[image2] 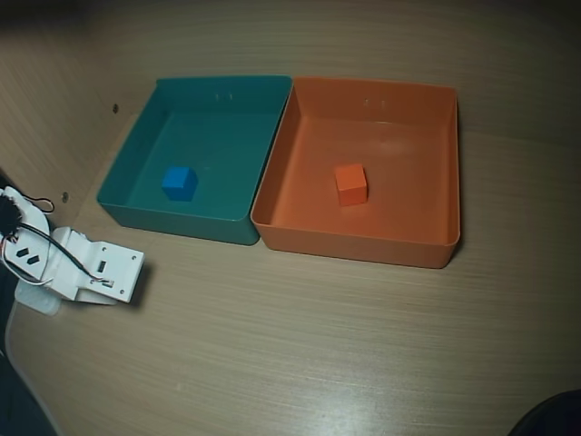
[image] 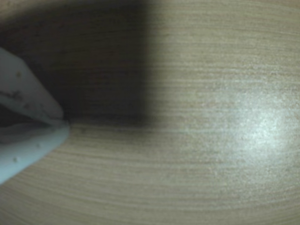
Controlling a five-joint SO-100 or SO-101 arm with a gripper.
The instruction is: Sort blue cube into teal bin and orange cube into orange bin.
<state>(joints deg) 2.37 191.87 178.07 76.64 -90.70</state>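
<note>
In the overhead view the blue cube (image2: 179, 182) rests on the floor of the teal bin (image2: 172, 222), left of its middle. The orange cube (image2: 350, 183) sits near the middle of the orange bin (image2: 363, 246). The two bins stand side by side, walls touching. In the wrist view my gripper (image: 64, 123) enters from the left edge. Its pale fingers (image: 28, 89) meet at the tips with nothing between them, just over bare wood. Neither cube nor bin shows in the wrist view.
The white arm (image2: 86, 271) lies folded low at the table's left edge in the overhead view, in front of the teal bin's near left corner. Light wooden table (image2: 300, 345) stretches in front of both bins. A dark shape (image2: 549, 416) sits at the bottom right corner.
</note>
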